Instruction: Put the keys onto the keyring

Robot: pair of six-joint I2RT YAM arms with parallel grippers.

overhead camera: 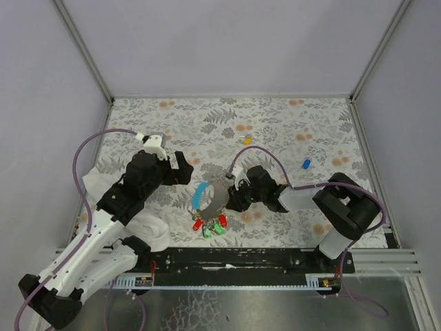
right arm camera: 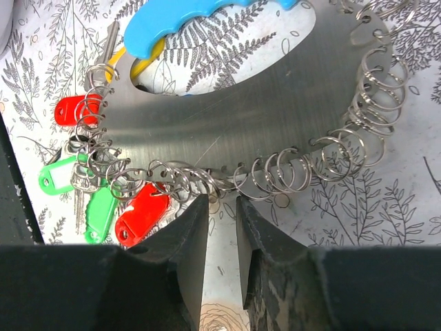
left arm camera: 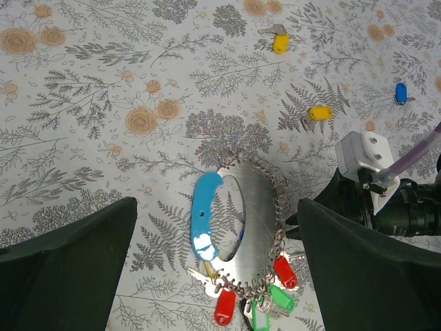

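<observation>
Keyring (left arm camera: 258, 227) flat on patterned tablecloth (left arm camera: 103, 103), mid-table between arms. Right gripper (right arm camera: 222, 207) set narrow at small rings (right arm camera: 289, 172), nothing pinched — one free ring to be singled out, neighbours left undragged. Left gripper (left arm camera: 215, 214) spread wide near plate; best used to steady it. Look: steel crescent plate, light-blue grip (left arm camera: 203, 217), rings strung along outer edge, red and green keys (right arm camera: 141, 214) hung at one end — yellow keys (left arm camera: 320, 112) and blue key (left arm camera: 400, 92) loose, well apart.
</observation>
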